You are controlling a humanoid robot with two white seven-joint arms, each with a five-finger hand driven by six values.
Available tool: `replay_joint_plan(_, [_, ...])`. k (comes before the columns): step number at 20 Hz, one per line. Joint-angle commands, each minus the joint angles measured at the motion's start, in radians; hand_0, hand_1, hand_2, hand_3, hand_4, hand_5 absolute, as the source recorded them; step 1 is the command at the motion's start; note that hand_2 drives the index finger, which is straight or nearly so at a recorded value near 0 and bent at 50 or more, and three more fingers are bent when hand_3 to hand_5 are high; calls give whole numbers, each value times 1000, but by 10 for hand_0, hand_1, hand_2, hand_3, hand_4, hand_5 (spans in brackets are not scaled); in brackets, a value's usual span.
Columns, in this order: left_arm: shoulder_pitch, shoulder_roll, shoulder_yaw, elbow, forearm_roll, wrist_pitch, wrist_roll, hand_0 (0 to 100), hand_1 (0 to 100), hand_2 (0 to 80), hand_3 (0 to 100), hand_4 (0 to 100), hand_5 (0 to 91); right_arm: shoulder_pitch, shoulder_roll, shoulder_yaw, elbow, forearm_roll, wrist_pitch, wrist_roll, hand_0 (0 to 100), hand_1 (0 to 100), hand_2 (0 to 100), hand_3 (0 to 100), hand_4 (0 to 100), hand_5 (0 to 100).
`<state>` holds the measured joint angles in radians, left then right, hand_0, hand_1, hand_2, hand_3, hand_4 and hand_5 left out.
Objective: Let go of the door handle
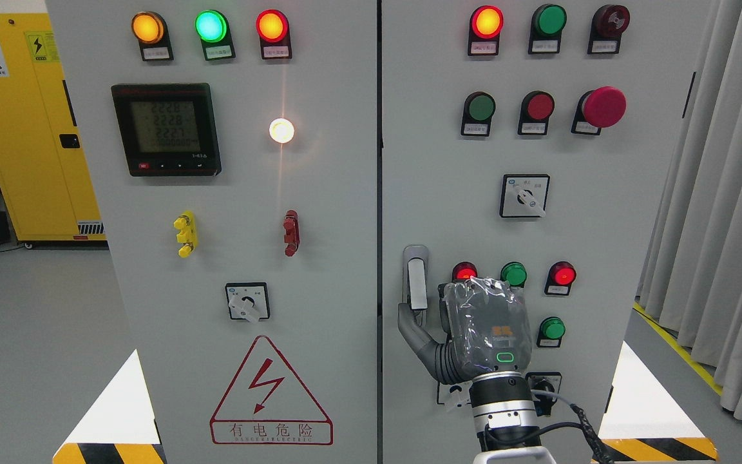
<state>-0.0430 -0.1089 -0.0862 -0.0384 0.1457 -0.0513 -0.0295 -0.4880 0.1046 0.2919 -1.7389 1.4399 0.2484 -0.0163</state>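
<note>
The grey door handle [416, 282] is popped out of its recess at the left edge of the right cabinet door [603, 193]. My right hand [424, 308], its back wrapped in clear plastic, is just below and to the right of the handle, with the arm coming up from the bottom edge. The thumb [409, 325] is spread up and to the left, and its tip touches the lower left end of the handle. The other fingers are mostly hidden behind the back of the hand, at the handle's right side. Nothing is clasped in the hand. My left arm does not show.
The cabinet's two doors meet at a dark seam [379, 225]. Lamps, push buttons, a red mushroom button [604, 106] and rotary switches [524, 196] cover the panels. A yellow cabinet [23, 129] stands at the far left. Grey curtains [725, 225] hang on the right.
</note>
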Motion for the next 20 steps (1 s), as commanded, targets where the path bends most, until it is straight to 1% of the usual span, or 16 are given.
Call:
replay_joint_plan(1, [0, 0, 0, 0, 0, 1, 0, 120, 556, 0, 0, 0, 0, 0, 1, 0, -2, 4, 0, -2, 437, 262, 1000, 1000, 1000, 1000])
replay_joint_plan(5, [0, 0, 0, 0, 0, 1, 0, 120, 556, 0, 0, 0, 0, 3, 1, 1, -4, 5, 2, -4, 489, 306, 1000, 1000, 1000, 1000])
replay_joint_plan(7, [0, 0, 0, 0, 0, 1, 0, 120, 556, 0, 0, 0, 0, 3, 1, 1, -4, 4, 11, -4, 494, 332, 1000, 1000, 1000, 1000])
replay_joint_plan(11, [0, 0, 0, 0, 0, 1, 0, 120, 556, 0, 0, 0, 0, 5, 0, 1, -5, 5, 15, -4, 490, 352, 1000, 1000, 1000, 1000])
replay_joint_plan(20, [0, 0, 0, 0, 0, 1, 0, 120, 556, 0, 0, 0, 0, 8, 0, -2, -8, 1, 20, -8, 514, 356, 1000, 1000, 1000, 1000])
